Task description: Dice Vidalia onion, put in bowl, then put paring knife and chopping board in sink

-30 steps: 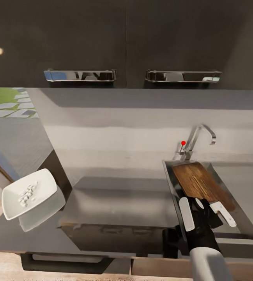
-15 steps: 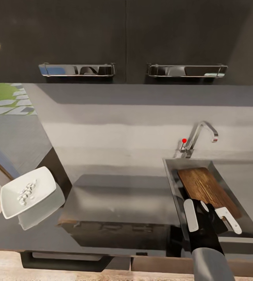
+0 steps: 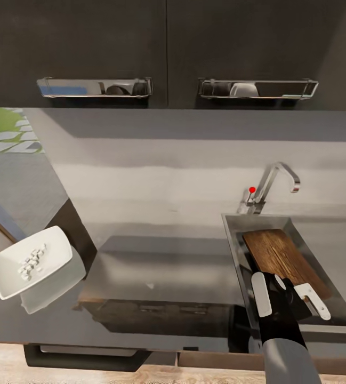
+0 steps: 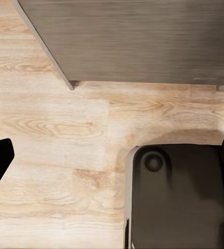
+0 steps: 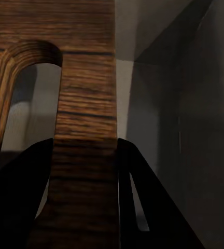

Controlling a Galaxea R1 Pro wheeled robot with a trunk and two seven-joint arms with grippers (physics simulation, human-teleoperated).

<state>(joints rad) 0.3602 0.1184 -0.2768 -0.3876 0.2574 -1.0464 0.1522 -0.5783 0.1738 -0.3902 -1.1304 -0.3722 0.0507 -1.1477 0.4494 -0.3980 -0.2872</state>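
Since a second ago the dark brown wooden chopping board (image 3: 286, 258) is being lowered flatter into the rectangular grey steel sink (image 3: 233, 241), while the view itself is being tilted slightly. The board is being pinched at its slot-handle end by the right gripper (image 3: 288, 294), fingers closed against the wood (image 5: 84, 155). It is judged stiff, fairly heavy and smooth, best held by that edge. The white square bowl (image 3: 53, 241) of diced onion (image 3: 30, 262) is being left well apart on the grey glossy countertop (image 3: 157, 266), beneath dark cabinets. The left gripper is open and empty.
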